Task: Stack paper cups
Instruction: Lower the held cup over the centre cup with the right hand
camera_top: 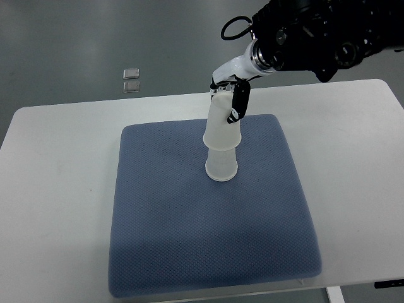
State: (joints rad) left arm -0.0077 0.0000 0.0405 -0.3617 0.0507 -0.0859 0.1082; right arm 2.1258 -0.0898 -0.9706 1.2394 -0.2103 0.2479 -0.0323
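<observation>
The right robot hand (228,95) reaches in from the frame's upper right, its dark arm (315,35) entering at about two o'clock. Its fingers (238,104) are closed around the upper paper cup (222,126), gripping it near its closed base, with one dark finger lying down the cup's right side. A white wrist section joins the robot hand to the black forearm, and a looped black cable (235,26) shows at eleven o'clock from the wrist.

The held cup is upside down, mouth downward, and tilted a little so its base leans toward one o'clock. Its rim sits over the top of a lower paper cup (221,165), also inverted, which stands on the blue mat (208,240). The two cups are touching, the upper one partly sleeved over the lower; how far it has seated cannot be told.

The stack stands slightly above the mat's centre, toward twelve o'clock. The mat covers the middle of the white worktop (57,189). On the grey floor (95,38) beyond the worktop, at about eleven o'clock from the cups, lie two small pale squares (131,79).
</observation>
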